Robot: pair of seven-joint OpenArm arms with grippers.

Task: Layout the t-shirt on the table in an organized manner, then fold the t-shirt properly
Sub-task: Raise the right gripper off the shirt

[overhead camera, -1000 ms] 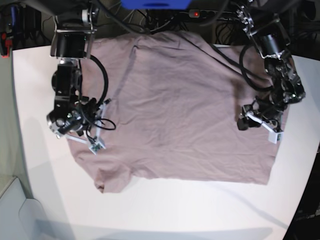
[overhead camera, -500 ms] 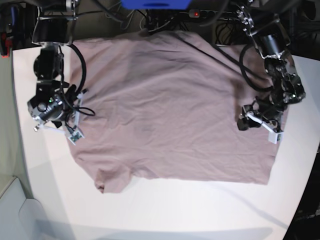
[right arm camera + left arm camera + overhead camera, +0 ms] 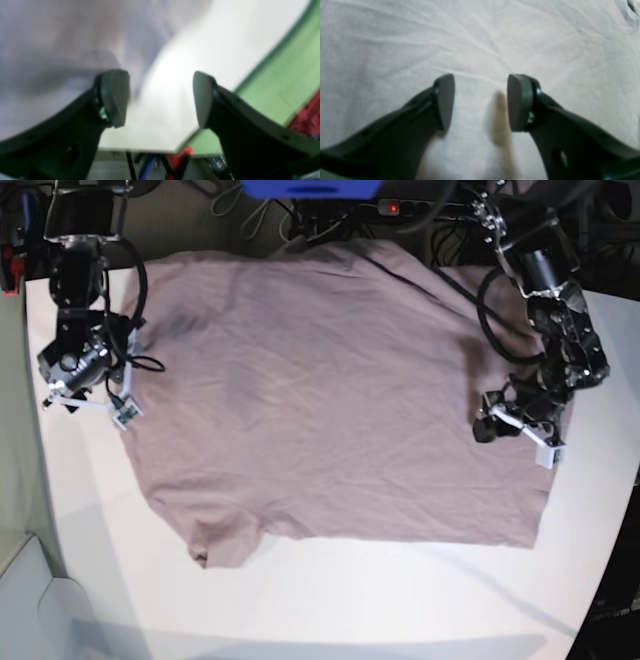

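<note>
White worktop (image 3: 330,600) carries the t-shirt (image 3: 330,400), spread flat between my two grippers. My right gripper (image 3: 160,97) hangs with jaws wide and empty just past the shirt's edge, over bare worktop near its corner, though that view is blurred. My left gripper (image 3: 480,102) is parted over wrinkled cloth, seemingly holding nothing.

One t-shirt (image 3: 330,390) lies spread on one table (image 3: 350,600). Two arms reach in, each with one gripper, so two grippers: the left gripper (image 3: 515,425) and the right gripper (image 3: 85,395). Each gripper has two fingers, four in all. Between the left fingers (image 3: 445,100) is shirt cloth; between the right fingers (image 3: 115,95) is bare table beside the cloth's edge.
</note>
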